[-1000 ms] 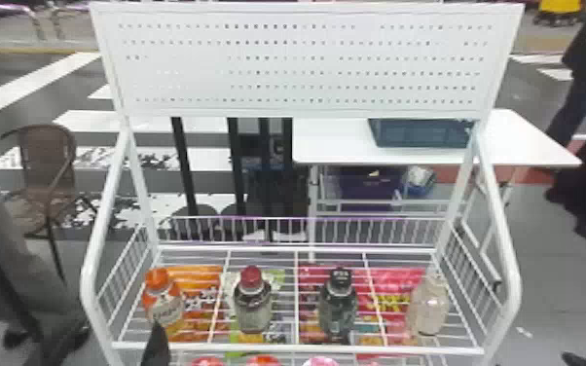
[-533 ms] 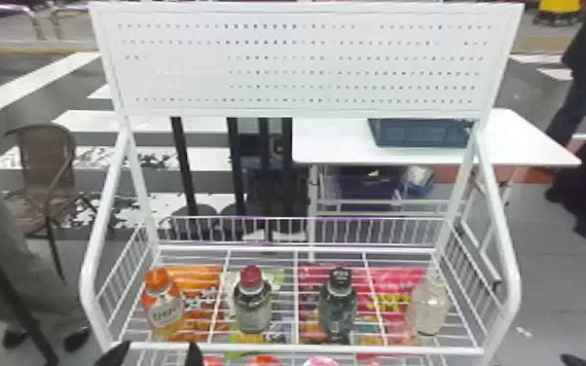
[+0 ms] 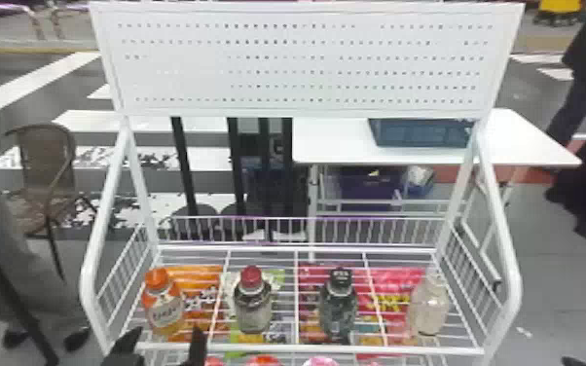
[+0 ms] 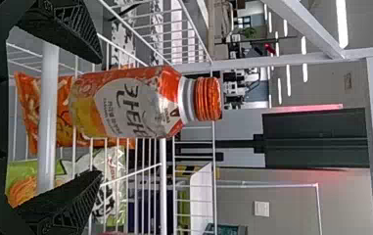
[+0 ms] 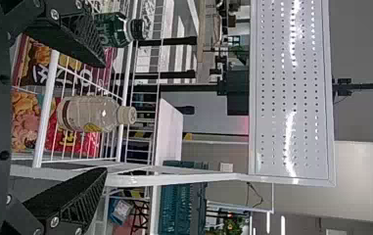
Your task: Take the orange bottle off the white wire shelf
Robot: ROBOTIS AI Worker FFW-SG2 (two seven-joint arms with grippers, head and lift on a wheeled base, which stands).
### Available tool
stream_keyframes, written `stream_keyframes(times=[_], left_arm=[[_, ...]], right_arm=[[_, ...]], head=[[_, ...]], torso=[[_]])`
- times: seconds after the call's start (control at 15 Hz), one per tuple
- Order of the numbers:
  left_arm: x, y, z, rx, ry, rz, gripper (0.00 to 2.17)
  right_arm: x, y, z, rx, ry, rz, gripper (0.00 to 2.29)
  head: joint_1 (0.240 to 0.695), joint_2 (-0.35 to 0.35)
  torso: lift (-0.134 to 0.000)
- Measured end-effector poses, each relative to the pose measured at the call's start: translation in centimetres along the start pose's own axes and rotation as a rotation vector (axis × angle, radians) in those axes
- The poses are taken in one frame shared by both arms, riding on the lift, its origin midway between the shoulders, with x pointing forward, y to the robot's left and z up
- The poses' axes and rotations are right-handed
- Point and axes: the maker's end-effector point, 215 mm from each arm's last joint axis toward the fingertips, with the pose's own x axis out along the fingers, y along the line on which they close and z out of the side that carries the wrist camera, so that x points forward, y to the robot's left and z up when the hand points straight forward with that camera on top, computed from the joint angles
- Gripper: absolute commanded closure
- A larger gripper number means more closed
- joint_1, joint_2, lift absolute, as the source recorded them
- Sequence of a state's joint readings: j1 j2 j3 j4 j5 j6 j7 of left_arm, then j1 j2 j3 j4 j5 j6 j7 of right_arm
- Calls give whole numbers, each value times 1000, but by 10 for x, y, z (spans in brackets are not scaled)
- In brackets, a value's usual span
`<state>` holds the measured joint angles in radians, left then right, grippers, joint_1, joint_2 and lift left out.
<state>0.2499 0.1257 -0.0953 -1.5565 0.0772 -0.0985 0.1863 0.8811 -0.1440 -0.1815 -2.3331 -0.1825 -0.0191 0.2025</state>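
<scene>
1. Here at the left end, we're on the approach: the left end effector [image 4: 99, 116] is at the front rail [image 3: 306, 348], its fingers spread and lined up with the orange bottle [image 4: 130, 103], gripping nothing. Next, I'd say: forward, close on the body, then lift clear of that rail.
2. And there's the prize, upright near the front left corner of the white wire shelf [image 3: 404, 349]! Ridged orange cap, pale ring at the neck, orange shoulder, yellower lower down, pale label with big dark lettering. Looks smooth; a loose pinch could slip.
3. Over at the right end, the right end effector [image 5: 105, 117] is open and empty, by the clear bottle [image 5: 86, 113].
</scene>
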Motion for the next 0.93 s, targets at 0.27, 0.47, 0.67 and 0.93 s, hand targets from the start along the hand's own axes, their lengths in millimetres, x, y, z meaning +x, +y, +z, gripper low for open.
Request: stream_keyframes(times=[0.27, 0.47, 0.67, 0.93], left_arm=[[22, 17, 14, -14, -37, 32, 87], [34, 21, 23, -24, -52, 31, 87], [43, 21, 30, -27, -61, 29, 154], [47, 16, 35, -27, -68, 14, 792]], right_arm=[[-1, -3, -3, -2, 7, -5, 147], [0, -2, -4, -4, 7, -6, 147], [0, -3, -5, -6, 10, -7, 147], [1, -4, -8, -6, 14, -8, 147]], head=[[499, 0], [499, 0], [499, 0], [499, 0]], torso=[[0], [0], [0], [0]])
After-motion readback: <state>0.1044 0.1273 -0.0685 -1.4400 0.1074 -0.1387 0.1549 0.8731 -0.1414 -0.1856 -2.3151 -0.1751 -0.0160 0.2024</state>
